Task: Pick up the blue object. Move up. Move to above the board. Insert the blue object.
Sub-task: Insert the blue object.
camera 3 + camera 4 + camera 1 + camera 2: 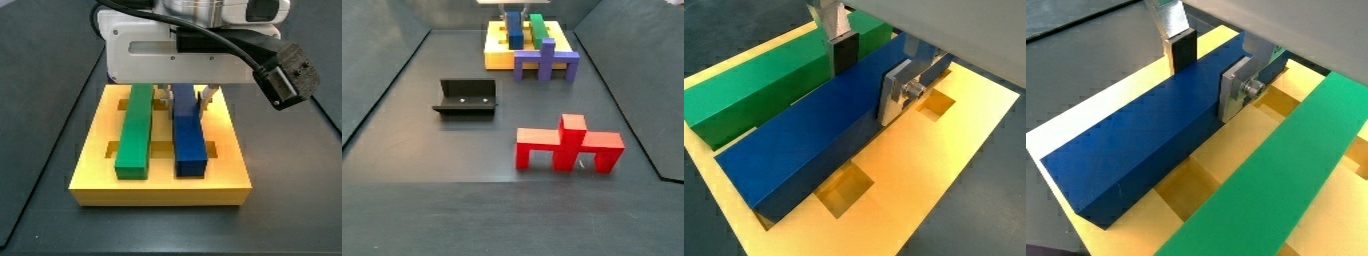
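Blue object (804, 135) is held just above a slot of the board (160, 188), beside the green bar (134, 130). Silver fingers (1237, 88) of the gripper (187, 96) stand close at both its sides, arm pointing straight down above the board.

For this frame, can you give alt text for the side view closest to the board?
The end effector straddles the far end of the blue object, which is held just above the yellow board parallel to a green bar.
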